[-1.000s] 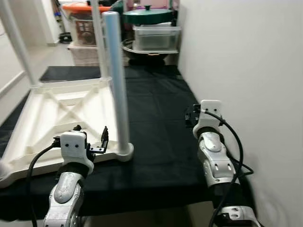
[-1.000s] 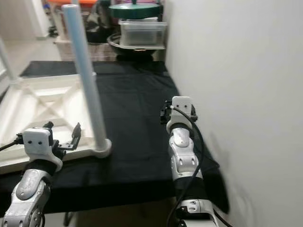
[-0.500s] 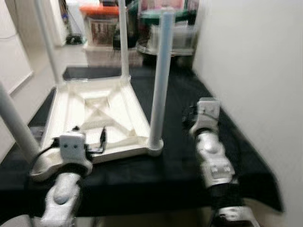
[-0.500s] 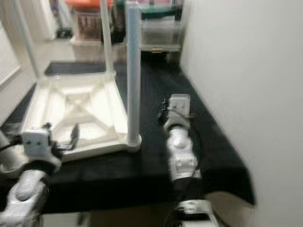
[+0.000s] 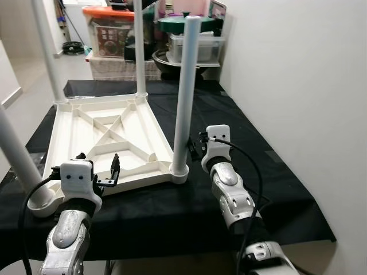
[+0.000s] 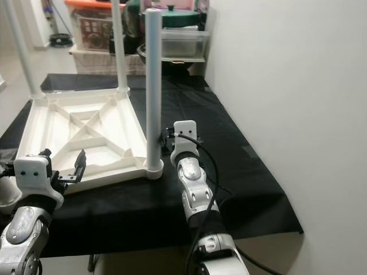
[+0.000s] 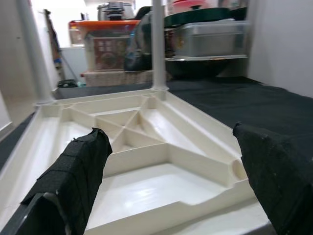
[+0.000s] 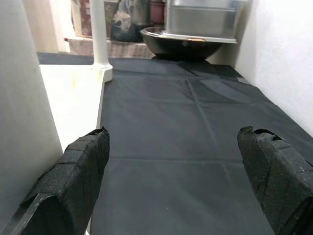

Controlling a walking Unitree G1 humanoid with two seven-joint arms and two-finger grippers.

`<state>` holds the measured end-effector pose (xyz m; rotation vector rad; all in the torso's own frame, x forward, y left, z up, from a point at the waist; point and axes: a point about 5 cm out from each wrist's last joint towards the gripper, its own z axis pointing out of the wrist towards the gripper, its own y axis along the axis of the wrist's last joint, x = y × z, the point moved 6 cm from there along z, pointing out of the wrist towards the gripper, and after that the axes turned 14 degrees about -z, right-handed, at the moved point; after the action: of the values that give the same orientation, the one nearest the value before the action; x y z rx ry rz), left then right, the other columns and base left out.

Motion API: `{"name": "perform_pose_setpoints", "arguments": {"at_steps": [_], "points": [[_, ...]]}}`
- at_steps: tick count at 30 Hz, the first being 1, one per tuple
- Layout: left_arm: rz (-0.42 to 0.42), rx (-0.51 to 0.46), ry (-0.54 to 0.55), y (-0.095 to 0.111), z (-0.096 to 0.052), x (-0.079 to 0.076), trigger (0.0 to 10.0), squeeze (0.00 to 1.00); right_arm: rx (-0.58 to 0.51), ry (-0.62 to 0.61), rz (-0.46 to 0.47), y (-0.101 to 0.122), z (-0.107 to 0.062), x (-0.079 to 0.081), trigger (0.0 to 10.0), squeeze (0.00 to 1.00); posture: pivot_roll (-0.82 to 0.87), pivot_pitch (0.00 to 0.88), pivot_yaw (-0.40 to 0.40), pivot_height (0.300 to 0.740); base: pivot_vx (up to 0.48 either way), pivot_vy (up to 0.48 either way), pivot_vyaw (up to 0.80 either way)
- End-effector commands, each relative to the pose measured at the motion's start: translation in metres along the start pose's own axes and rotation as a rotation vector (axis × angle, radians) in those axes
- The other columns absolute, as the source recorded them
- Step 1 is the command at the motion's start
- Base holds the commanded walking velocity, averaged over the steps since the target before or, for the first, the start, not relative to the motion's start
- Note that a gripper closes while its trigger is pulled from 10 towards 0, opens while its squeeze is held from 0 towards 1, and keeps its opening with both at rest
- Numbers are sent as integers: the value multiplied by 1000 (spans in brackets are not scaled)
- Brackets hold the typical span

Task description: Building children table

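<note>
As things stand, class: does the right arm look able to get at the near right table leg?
Probably yes. The right tool is open beside the leg, partway up its height, with only bare black cloth around it; nothing stands between.

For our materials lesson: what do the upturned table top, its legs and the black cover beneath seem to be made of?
Table top: probably moulded plastic, cream, glossy, with cast ribs.
Legs: smooth white tubes, plastic or coated metal; cannot tell which.
Black cover: matte woven cloth, creased with fold lines.
</note>
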<state>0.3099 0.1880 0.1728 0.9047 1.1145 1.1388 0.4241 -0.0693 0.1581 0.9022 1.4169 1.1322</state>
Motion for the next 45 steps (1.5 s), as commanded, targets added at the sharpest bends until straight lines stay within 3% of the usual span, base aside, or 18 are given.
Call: {"name": "perform_pose_setpoints", "arguments": {"at_steps": [1, 9, 13, 15, 19, 26, 28, 29, 30, 32, 33, 34, 35, 37, 39, 40, 41, 45], "points": [[-4, 4, -15, -2, 1, -5, 10000, 0, -17, 40, 16, 4, 1, 12, 10000, 0, 20, 0, -75, 740, 0, 0, 0], [7, 3, -3, 0, -1, 0, 10000, 0, -63, 164, 55, 13, 0, 38, 10000, 0, 29, 0, -85, 740, 0, 0, 0], [8, 8, 13, -1, -4, 5, 10000, 0, -211, 580, 65, 18, -43, 96, 10000, 0, 24, 0, -81, 740, 0, 0, 0], [8, 8, 13, -1, -4, 5, 10000, 0, -211, 580, 65, 18, -43, 96, 10000, 0, 24, 0, -81, 740, 0, 0, 0], [9, 6, 16, 0, -2, 6, 10000, 0, -235, 748, 24, 5, -65, 109, 10000, 0, 24, 0, -77, 740, 0, 0, 0], [10, 4, 20, 1, -2, 7, 10000, 0, -142, 650, -29, -14, -46, 90, 10000, 0, 27, 0, -77, 740, 0, 0, 0], [12, 5, 22, 1, -3, 8, 10000, 0, -87, 511, -39, -20, -30, 65, 10000, 0, 27, 0, -76, 740, 0, 0, 0], [13, 5, 23, 1, -3, 8, 10000, 0, -42, 352, -23, -23, -16, 37, 10000, 0, 28, 0, -78, 740, 0, 0, 0], [13, 5, 23, 1, -3, 8, 10000, 0, -42, 352, -23, -23, -16, 37, 10000, 0, 28, 0, -78, 740, 0, 0, 0], [16, 6, 30, 1, -4, 10, 10000, 0, 17, 76, 75, -24, -3, -16, 10000, 0, 27, 0, -78, 740, 0, 0, 0], [16, 6, 30, 1, -4, 10, 10000, 0, 17, 76, 75, -24, -3, -16, 10000, 0, 27, 0, -78, 740, 0, 0, 0], [18, 9, 41, 1, -6, 13, 10000, 0, -23, 1, 129, -13, -2, -37, 10000, 0, 24, 0, -73, 740, 0, 0, 0], [18, 9, 41, 1, -6, 13, 10000, 0, -23, 1, 129, -13, -2, -37, 10000, 0, 24, 0, -73, 740, 0, 0, 0], [20, 20, 58, -2, -9, 18, 10000, 0, -163, 62, 165, 17, -10, -38, 10000, 0, 15, 0, -67, 740, 0, 0, 0], [20, 20, 58, -2, -9, 18, 10000, 0, -163, 62, 165, 17, -10, -38, 10000, 0, 15, 0, -67, 740, 0, 0, 0], [23, 33, 60, -5, -12, 20, 10000, 0, -307, 201, 178, 48, -24, -26, 10000, 0, 11, 0, -63, 740, 0, 0, 0], [23, 33, 60, -5, -12, 20, 10000, 0, -307, 201, 178, 48, -24, -26, 10000, 0, 11, 0, -63, 740, 0, 0, 0], [25, 39, 58, -6, -12, 20, 10000, 0, -439, 448, 173, 80, -45, -8, 10000, 0, 8, 0, -60, 740, 0, 0, 0]]}}
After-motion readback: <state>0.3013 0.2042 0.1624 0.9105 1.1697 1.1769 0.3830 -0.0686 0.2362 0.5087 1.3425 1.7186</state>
